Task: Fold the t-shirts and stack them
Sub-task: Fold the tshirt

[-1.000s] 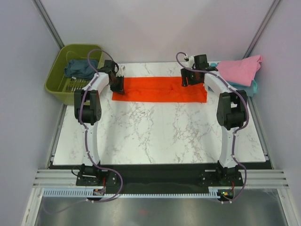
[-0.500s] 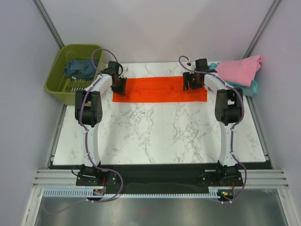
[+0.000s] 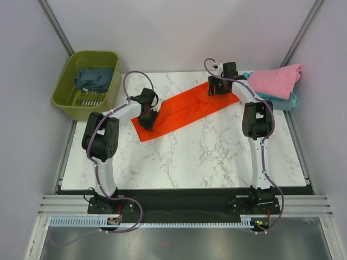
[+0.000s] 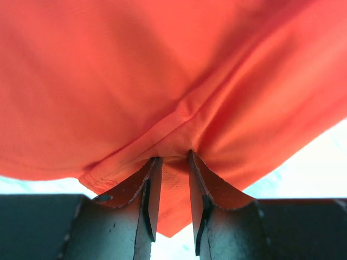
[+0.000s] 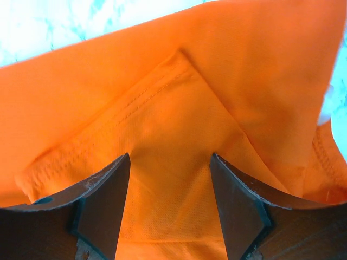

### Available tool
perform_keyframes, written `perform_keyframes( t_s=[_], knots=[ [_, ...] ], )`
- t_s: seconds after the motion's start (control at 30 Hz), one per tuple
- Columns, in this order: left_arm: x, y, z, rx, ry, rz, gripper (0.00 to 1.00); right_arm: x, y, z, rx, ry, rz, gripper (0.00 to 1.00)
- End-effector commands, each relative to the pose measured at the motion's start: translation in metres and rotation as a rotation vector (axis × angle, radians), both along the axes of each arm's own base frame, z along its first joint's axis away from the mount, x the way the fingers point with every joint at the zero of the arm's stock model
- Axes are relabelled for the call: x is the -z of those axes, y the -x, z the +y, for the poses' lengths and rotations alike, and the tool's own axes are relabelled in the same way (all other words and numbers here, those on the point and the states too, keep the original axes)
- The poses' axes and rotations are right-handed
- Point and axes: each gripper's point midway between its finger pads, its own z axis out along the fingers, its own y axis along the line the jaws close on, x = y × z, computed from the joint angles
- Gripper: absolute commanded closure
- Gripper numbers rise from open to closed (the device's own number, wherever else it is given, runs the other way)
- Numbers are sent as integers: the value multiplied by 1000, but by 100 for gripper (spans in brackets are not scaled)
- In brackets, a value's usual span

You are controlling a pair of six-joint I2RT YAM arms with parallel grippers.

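The bright orange-red t-shirt (image 3: 187,107) lies folded as a long strip, slanting from the far right to the near left of the table. My left gripper (image 3: 147,116) is shut on its near-left end; in the left wrist view the cloth (image 4: 162,81) is pinched between the gripper (image 4: 172,179) fingers. My right gripper (image 3: 217,88) is open over the far-right end; in the right wrist view the gripper (image 5: 169,173) stands wide over the shirt (image 5: 217,81) without pinching it. The pink t-shirt (image 3: 274,80) lies on the light teal t-shirt (image 3: 293,101) at the far right. The dark slate-blue t-shirt (image 3: 93,78) is in the basket.
The olive-green plastic basket (image 3: 61,93) stands off the table's far-left corner. Grey walls close in the back and both sides. The marble table (image 3: 190,157) stretches bare toward my arm bases.
My left gripper has pulled the shirt's left end toward the near side and right, so the strip now lies slanted. My right gripper has stayed at the far-right end.
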Motion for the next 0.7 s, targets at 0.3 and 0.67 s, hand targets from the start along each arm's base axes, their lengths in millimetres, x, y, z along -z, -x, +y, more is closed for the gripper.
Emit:
perform_keyframes(
  t_s=[0.3,0.67],
  knots=[
    [-17,78,-36,181,-25,33,65,-4,-19,33,-52,-95,-37,29],
    [-113,19,-26,173,-46,-223,34,-121,-1,3,33,-73,-181,27]
  ],
)
